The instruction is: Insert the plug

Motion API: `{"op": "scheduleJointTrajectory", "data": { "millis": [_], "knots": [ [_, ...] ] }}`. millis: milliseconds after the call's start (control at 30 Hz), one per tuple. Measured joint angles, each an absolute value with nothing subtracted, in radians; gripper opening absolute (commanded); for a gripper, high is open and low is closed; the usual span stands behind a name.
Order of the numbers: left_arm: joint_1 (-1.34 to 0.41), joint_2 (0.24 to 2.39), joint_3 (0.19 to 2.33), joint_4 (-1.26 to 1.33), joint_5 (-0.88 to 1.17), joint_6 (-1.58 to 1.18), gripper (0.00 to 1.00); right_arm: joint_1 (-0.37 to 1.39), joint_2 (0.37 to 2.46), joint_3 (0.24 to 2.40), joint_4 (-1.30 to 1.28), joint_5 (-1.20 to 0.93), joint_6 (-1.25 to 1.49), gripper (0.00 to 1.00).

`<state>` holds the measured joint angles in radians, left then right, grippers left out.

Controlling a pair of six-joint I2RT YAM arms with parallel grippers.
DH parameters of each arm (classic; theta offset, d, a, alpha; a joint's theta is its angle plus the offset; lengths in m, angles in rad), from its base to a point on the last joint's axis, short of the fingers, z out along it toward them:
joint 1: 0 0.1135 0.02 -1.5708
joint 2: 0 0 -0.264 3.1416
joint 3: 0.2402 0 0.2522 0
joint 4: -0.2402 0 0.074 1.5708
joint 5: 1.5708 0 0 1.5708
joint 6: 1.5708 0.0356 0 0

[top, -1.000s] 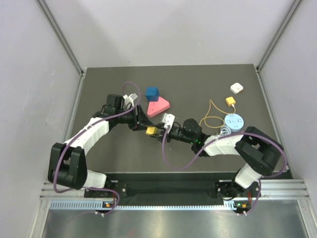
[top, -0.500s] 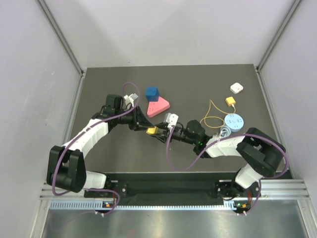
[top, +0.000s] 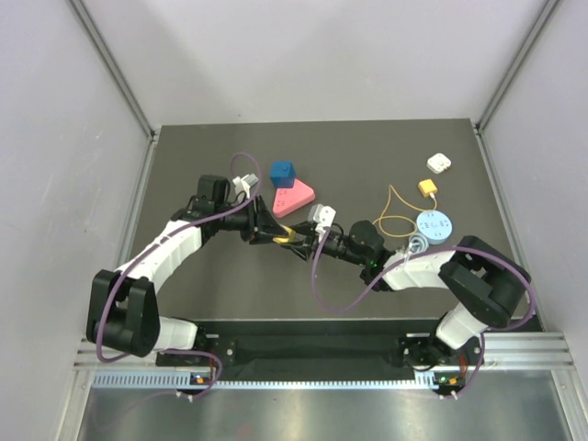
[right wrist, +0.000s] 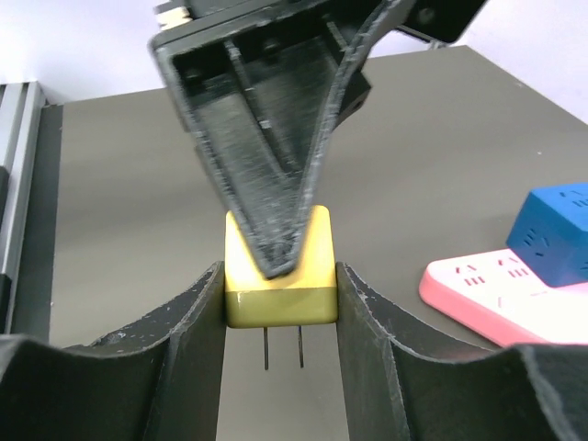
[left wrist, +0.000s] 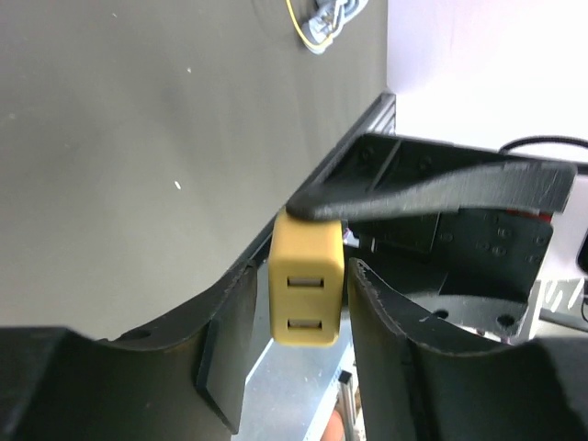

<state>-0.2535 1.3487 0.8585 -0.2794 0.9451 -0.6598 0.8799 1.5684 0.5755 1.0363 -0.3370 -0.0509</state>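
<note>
**Gripping seen at mid-frame: plug pinched by right gripper**

The plug point(right wrist: 280, 276), a yellow block with two prongs pointing down, is seen near the centre of the top view, over the table point(top: 230, 285). It is clamped on both sides by the right gripper point(right wrist: 280, 271), whose jaws are part-closed. It is flanked closely by the left gripper point(left wrist: 301, 276), set about half open; whether its fingers press cannot be told. A pink strip point(right wrist: 496, 303) and a blue cube point(right wrist: 556, 230) are seen at the right edge of the right wrist view.
</note>
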Motion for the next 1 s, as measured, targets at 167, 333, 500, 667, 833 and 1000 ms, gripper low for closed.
{"op": "scheduleJointTrajectory", "data": {
  "millis": [167, 333, 500, 667, 833, 1000],
  "knots": [
    [-0.257, 1.349, 0.859, -0.284, 0.968, -0.657, 0.17, 0.873, 1.568, 0.575, 1.047, -0.339, -0.047, 0.00],
    [-0.257, 1.350, 0.859, -0.285, 0.974, -0.658, 0.00, 0.873, 1.569, 0.575, 1.048, -0.342, -0.044, 0.20],
    [-0.260, 1.359, 0.884, -0.322, 0.930, -0.643, 0.00, 0.872, 1.568, 0.574, 1.044, -0.342, -0.026, 0.78],
    [-0.260, 1.412, 1.005, -0.428, 0.735, -0.557, 0.00, 0.872, 1.470, 0.527, 0.983, -0.308, 0.014, 1.00],
    [-0.260, 1.486, 1.141, -0.469, 0.512, -0.448, 0.00, 0.871, 1.267, 0.528, 0.773, -0.178, 0.076, 1.00],
    [-0.262, 1.618, 1.254, -0.475, 0.337, -0.377, 0.00, 0.858, 1.135, 0.543, 0.541, -0.013, 0.135, 1.00]
  ]
}}
